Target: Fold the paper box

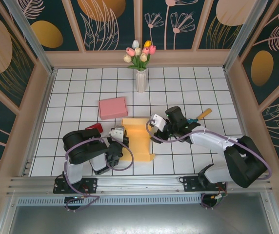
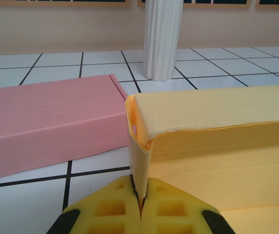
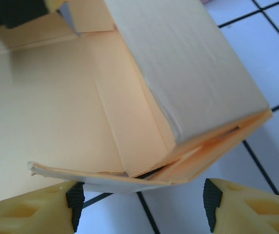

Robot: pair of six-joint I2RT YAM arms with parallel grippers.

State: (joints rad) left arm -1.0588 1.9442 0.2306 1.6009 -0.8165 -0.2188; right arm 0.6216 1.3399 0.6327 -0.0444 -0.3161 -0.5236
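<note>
Left wrist view: left gripper [image 2: 139, 189] is clamped tight on a thin upright side flap of the yellow paper box [image 2: 217, 141]. The flap rises straight up out of the pads. The folded end wall runs off to the right of the claw. Pink box [image 2: 47, 122] lies ahead-left and white vase [image 2: 161, 39] far ahead, both apart from the work.

Right wrist view: right gripper [image 3: 139, 200] stands wide with nothing held. The box corner sits just ahead of the fingertips and between them, a loose bottom flap hanging toward the claw.

Step in hand, my read: seating that end wall. To do it well:
- Left gripper acts as anchor only. No pulling, or the panel creases.
- Right gripper pushes the wall squarely along its score line, not on the corner.

Risk: box sliding on the tiles [image 2: 217, 73].
</note>
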